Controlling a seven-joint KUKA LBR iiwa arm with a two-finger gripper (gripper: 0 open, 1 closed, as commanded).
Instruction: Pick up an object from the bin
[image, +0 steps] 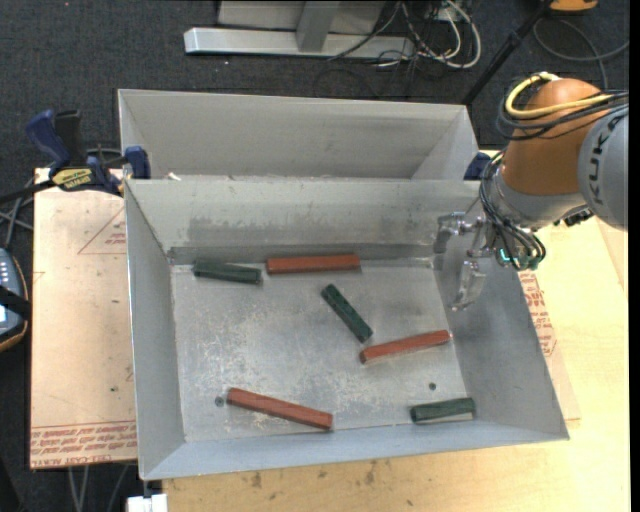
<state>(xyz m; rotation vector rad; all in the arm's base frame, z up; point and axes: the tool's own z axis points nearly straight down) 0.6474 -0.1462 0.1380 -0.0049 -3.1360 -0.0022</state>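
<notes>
Bin (300, 215) matt grey metal, scuffed floor; red sticks (313, 264), dark sticks (346, 312) matt.

In my grey bin (150, 330), floor scuffed and speckled pale, lie three rust-red bars (313, 264) (405, 346) (278, 409) and three dark green bars (227, 272) (346, 312) (442, 410). My wrist cover (550, 110) is orange, looped by a yellow cable (520, 90); my pincer (466, 285) is silver-grey metal.

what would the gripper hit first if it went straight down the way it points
Likely bare bin floor by the right wall; the nearest red bar lies just aside of the gripper. Depth unclear.
</notes>
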